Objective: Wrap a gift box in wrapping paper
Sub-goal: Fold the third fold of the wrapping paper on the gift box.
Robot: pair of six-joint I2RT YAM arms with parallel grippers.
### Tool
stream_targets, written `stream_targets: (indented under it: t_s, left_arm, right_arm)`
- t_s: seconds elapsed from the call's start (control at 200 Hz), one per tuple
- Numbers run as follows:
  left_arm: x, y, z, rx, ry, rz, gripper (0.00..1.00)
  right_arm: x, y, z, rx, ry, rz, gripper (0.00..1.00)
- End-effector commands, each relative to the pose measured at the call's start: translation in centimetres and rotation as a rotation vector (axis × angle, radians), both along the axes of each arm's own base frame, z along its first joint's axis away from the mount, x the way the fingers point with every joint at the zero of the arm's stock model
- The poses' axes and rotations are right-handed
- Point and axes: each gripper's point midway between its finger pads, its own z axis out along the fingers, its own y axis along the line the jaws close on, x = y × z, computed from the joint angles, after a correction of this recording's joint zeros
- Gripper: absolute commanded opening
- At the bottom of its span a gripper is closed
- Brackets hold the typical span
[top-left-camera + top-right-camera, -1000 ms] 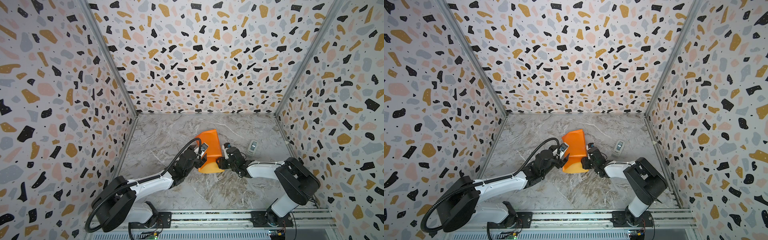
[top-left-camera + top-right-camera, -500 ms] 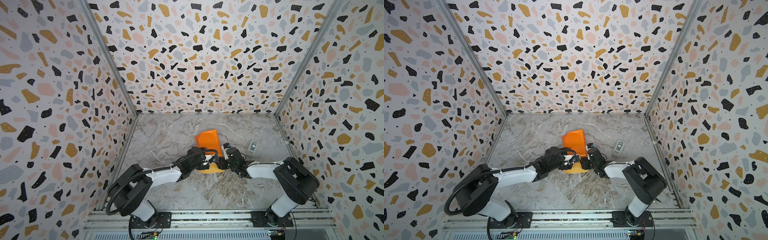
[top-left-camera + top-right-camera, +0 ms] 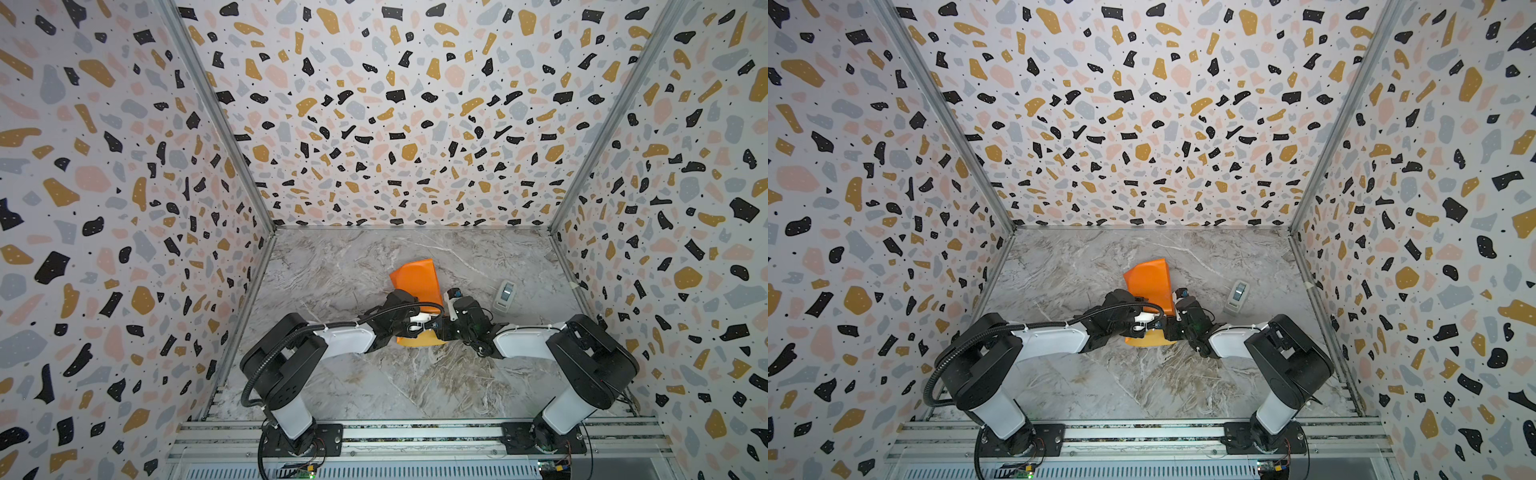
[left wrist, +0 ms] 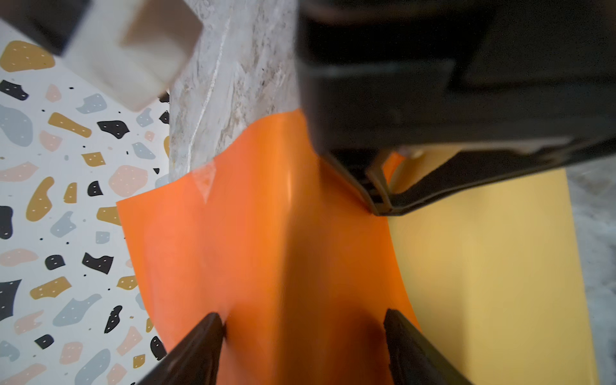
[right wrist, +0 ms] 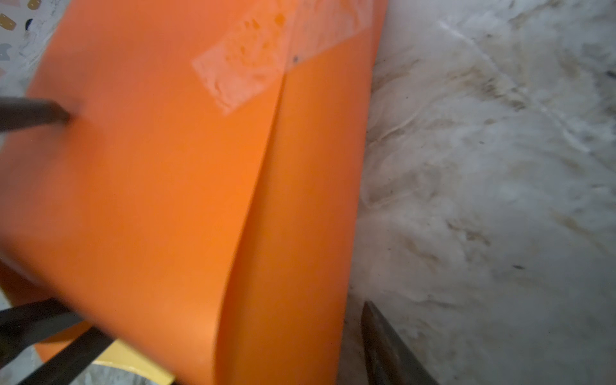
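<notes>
Where the two arms meet: the wrapping paper (image 3: 415,281) lies near the middle of the marble tabletop (image 3: 374,386). Its orange flap curls up toward the back wall and a mustard strip shows at its near end.
Both top views: the black wrists cover the paper's near part. A small grey-and-white device (image 3: 1237,296) sits apart on the paper's right.
Left wrist view only: the mustard face lies flat beside the curved orange flap. A scrap of clear tape (image 4: 204,181) sits at the flap's edge.
Right wrist view only: an overlap seam runs along the orange face, and a tape patch lies across it.
Left gripper (image 4: 301,333): released, with its fingertips (image 4: 203,343) spread wide and resting against the orange flap. Nothing is pinched between them.
Right gripper (image 3: 443,326): at the paper's right edge, with one finger (image 5: 390,346) just beside the fold. It is part open, not clenched.
Paper as wrapper: curled over, and its inside is hidden.
Gift box: hidden in every view, so its place cannot be told.
</notes>
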Motion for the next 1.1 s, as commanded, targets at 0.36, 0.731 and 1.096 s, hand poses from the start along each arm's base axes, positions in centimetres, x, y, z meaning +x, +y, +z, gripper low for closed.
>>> stream_targets:
  t_s: [0.36, 0.731, 1.096]
  left_arm:
    - [0.9, 0.4, -0.6, 0.044, -0.059, 0.021, 0.69]
    - [0.9, 1.0, -1.9, 0.086, -0.056, 0.041, 0.68]
    - [0.8, 1.1, -2.4, 0.099, -0.052, 0.037, 0.67]
  right_arm:
    - [-0.3, 0.0, 1.4, 0.027, -0.009, 0.007, 0.57]
    - [-3.0, -1.6, 3.9, 0.096, -0.005, 0.066, 0.59]
    - [-1.2, -4.9, 5.0, 0.172, 0.01, 0.051, 0.44]
